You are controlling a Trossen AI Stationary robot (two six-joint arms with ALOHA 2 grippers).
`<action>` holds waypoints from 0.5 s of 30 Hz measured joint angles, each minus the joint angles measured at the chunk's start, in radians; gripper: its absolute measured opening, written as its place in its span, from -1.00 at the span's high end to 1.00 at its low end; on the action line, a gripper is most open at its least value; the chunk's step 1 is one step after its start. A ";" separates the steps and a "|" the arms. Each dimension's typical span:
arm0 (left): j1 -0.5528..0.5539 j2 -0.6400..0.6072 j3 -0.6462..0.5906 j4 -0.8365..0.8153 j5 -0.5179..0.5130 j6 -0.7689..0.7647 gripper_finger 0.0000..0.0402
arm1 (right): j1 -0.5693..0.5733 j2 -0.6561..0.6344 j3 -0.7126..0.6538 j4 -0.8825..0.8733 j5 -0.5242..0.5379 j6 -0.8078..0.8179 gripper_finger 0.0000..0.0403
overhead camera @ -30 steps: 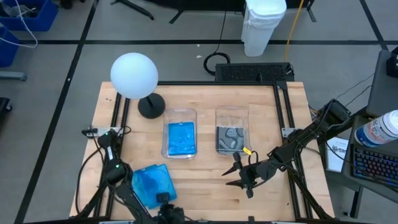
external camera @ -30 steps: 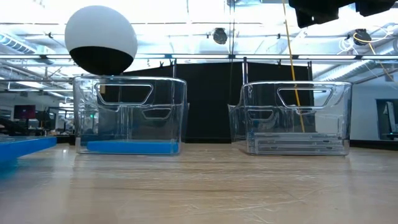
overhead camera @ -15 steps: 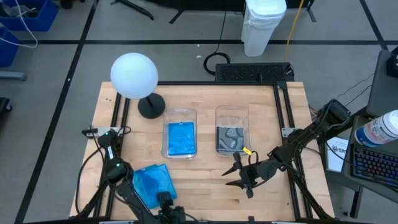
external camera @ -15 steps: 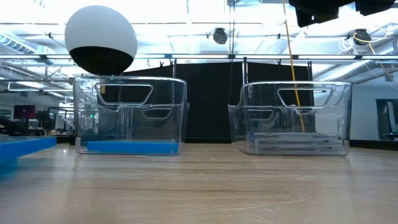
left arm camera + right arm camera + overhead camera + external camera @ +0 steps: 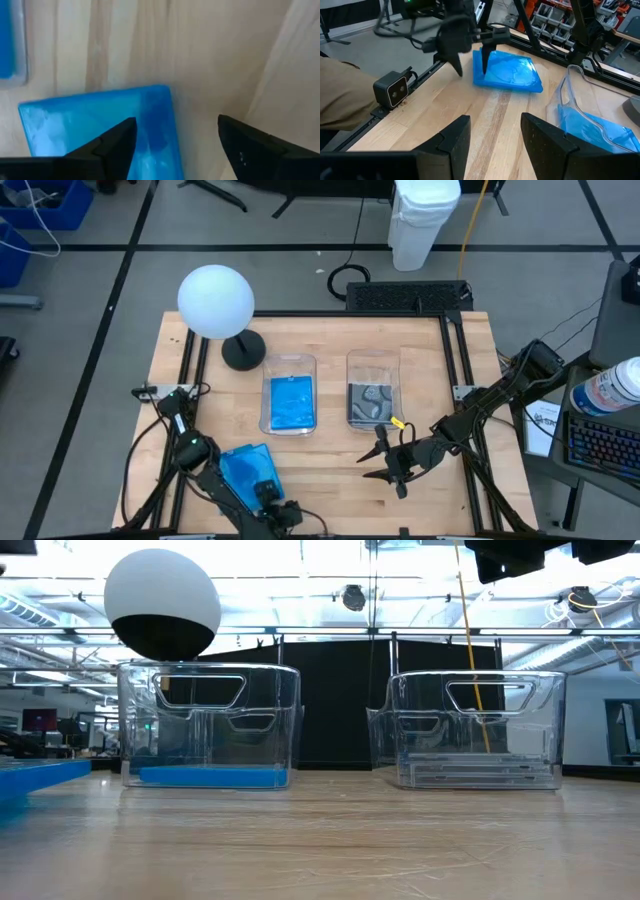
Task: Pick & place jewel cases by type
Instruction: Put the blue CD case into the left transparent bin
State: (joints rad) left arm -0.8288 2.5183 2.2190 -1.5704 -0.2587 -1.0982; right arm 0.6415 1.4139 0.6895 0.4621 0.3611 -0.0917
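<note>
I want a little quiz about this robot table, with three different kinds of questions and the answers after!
1. True or false: the blue case near the left gripper is already inside a bin.
2. Which bin holds blue cases? A) the left bin B) the right bin
3. Fill in: the fingers of the right gripper stand ____ with nothing between them.

Key:
1. False. It lies flat on the wooden table, and the left gripper's open fingers are at its edge.
2. A. The right bin holds clear cases with grey-black patterns.
3. Open.
</note>
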 joint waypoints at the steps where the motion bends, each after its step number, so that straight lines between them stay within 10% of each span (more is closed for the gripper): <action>1: 0.003 0.000 -0.012 -0.001 0.014 0.001 -0.31 | 0.000 0.000 0.000 0.000 0.000 0.000 0.18; 15: 0.009 -0.003 -0.065 -0.003 0.054 0.011 -0.01 | 0.000 0.000 0.000 0.005 0.000 0.000 0.18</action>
State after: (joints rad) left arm -0.8200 2.5156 2.1540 -1.5738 -0.2052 -1.0876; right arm 0.6412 1.4139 0.6896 0.4672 0.3611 -0.0914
